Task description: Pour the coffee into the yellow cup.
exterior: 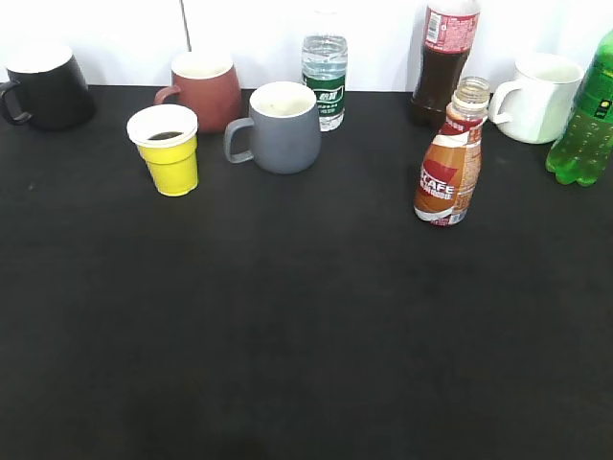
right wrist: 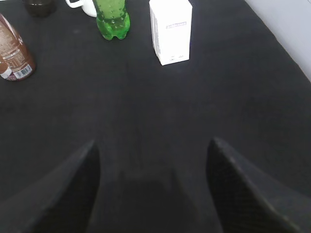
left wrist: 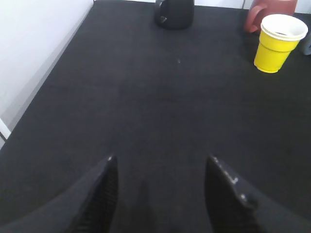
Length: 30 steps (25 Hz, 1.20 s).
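Observation:
The coffee bottle (exterior: 449,163) stands upright and uncapped on the black table at the right; its lower part also shows in the right wrist view (right wrist: 14,53) at the far left. The yellow cup (exterior: 169,150) stands at the left with dark liquid in it; it shows in the left wrist view (left wrist: 278,43) at the top right. My left gripper (left wrist: 160,162) is open and empty over bare table, well short of the cup. My right gripper (right wrist: 153,145) is open and empty, well back from the bottle. Neither gripper shows in the exterior view.
Along the back stand a black mug (exterior: 46,86), a red-brown mug (exterior: 205,89), a grey mug (exterior: 283,126), a water bottle (exterior: 325,79), a cola bottle (exterior: 442,59), a white mug (exterior: 536,96) and a green bottle (exterior: 586,120). A white box (right wrist: 170,31) stands right of the green bottle.

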Each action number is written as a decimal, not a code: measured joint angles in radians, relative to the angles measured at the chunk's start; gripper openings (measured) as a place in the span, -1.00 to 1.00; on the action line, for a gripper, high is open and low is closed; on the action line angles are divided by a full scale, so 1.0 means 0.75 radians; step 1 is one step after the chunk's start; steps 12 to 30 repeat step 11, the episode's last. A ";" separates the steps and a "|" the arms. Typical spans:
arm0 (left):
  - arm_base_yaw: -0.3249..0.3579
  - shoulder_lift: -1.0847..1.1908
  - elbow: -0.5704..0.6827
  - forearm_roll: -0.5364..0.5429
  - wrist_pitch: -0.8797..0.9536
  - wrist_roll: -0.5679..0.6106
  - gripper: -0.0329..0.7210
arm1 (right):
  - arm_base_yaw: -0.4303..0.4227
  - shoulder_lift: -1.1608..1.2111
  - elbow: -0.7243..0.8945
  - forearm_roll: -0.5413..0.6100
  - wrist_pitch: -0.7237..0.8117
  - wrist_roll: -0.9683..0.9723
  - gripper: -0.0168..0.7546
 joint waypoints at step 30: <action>0.000 0.000 0.000 0.000 0.000 0.000 0.24 | 0.000 0.000 0.000 0.000 0.000 0.000 0.43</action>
